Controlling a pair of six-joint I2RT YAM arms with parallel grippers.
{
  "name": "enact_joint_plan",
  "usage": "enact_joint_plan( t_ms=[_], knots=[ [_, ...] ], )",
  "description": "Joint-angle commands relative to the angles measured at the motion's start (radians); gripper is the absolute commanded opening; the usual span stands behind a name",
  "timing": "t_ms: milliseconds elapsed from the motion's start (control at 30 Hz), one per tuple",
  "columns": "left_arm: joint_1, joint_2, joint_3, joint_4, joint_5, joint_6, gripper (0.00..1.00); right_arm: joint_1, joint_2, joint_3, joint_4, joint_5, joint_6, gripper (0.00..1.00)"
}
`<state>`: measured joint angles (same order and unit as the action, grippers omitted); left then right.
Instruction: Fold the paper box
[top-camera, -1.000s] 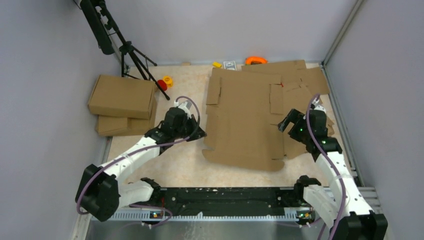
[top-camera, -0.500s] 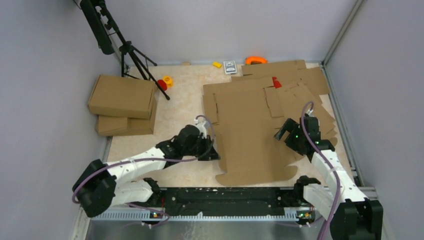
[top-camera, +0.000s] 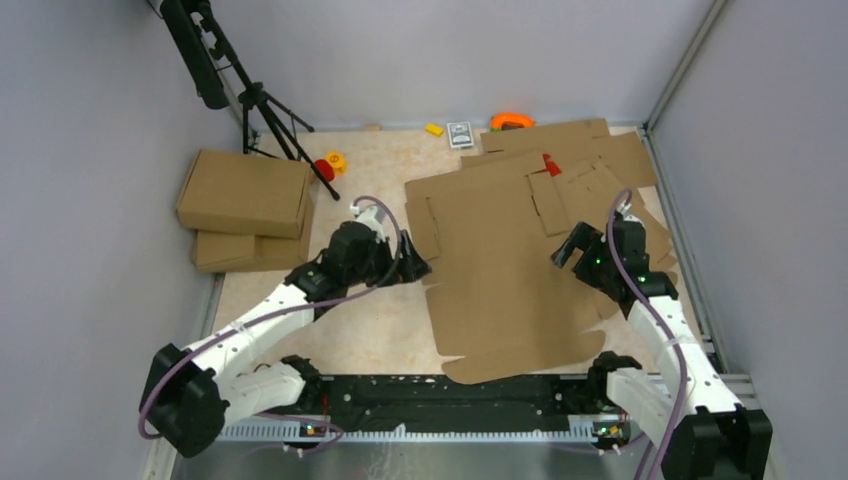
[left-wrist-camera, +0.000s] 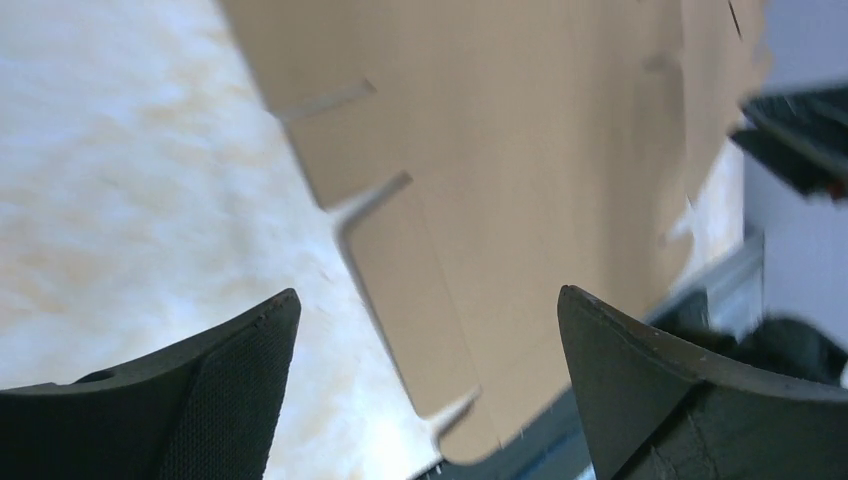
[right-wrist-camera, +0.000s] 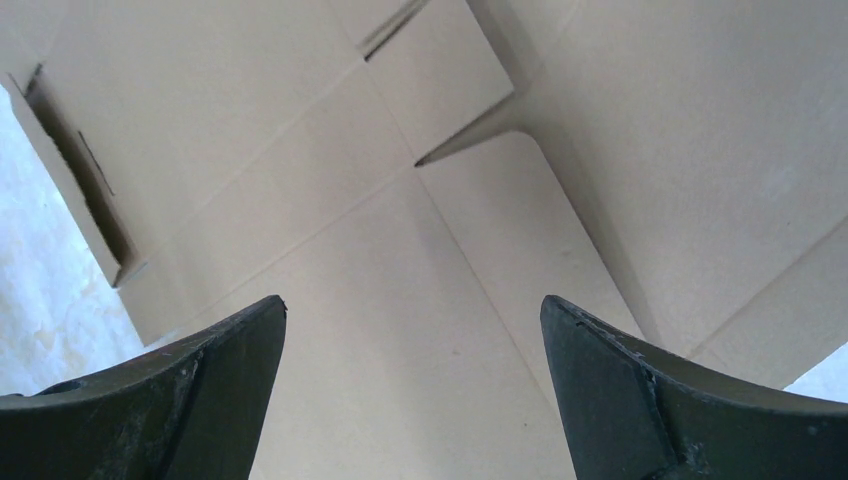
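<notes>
1. Table (top-camera: 385, 330) first: the box (top-camera: 500, 280) lies flat and unfolded, centre-right, between both arms. Its near edge is at the base rail (top-camera: 450, 390), and its far right side runs into the heap (top-camera: 590, 150) of spare sheets.
2. Left gripper (top-camera: 415, 263) sits at the box's left edge, spread wide and holding nothing. Right gripper (top-camera: 566, 250) hovers over the right side, likewise spread and empty.
3. My read: this is squaring-up ahead of the first fold. To do it well, pin the middle panel with one arm while the other lifts a side flap right along its crease, clear of the heap.
4. Only the top view gives the whole layout. The left wrist, blurred, shows a rounded flap (left-wrist-camera: 400, 300) between its open fingers (left-wrist-camera: 230, 380). The right wrist shows creases and a slot (right-wrist-camera: 80, 175) that are too small to make out from above.
</notes>
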<state>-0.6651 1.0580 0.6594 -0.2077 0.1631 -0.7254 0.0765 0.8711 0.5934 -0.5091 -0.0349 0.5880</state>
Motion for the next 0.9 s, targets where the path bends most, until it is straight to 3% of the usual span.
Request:
enact_joint_plan(
  t_ms=[0, 200, 500, 733, 867],
  knots=[
    [0.106, 0.058, 0.085, -0.038, -0.046, 0.050, 0.98, 0.008, -0.006, 0.073, 0.001, 0.028, -0.048, 0.97],
    [0.105, 0.264, 0.268, -0.116, -0.243, 0.080, 0.98, 0.007, -0.004, 0.065, -0.007, -0.008, -0.029, 0.98],
    [0.052, 0.616, 0.547, -0.167, -0.373, 0.083, 0.98, 0.007, -0.005, 0.101, -0.060, 0.026, -0.032, 0.98],
    [0.012, 0.876, 0.833, -0.388, -0.497, 0.079, 0.96, 0.007, -0.043, 0.110, -0.077, 0.060, -0.031, 0.98],
    [0.001, 0.972, 0.918, -0.477, -0.569, 0.063, 0.92, 0.007, -0.085, 0.087, -0.052, 0.061, -0.018, 0.98]
  ],
)
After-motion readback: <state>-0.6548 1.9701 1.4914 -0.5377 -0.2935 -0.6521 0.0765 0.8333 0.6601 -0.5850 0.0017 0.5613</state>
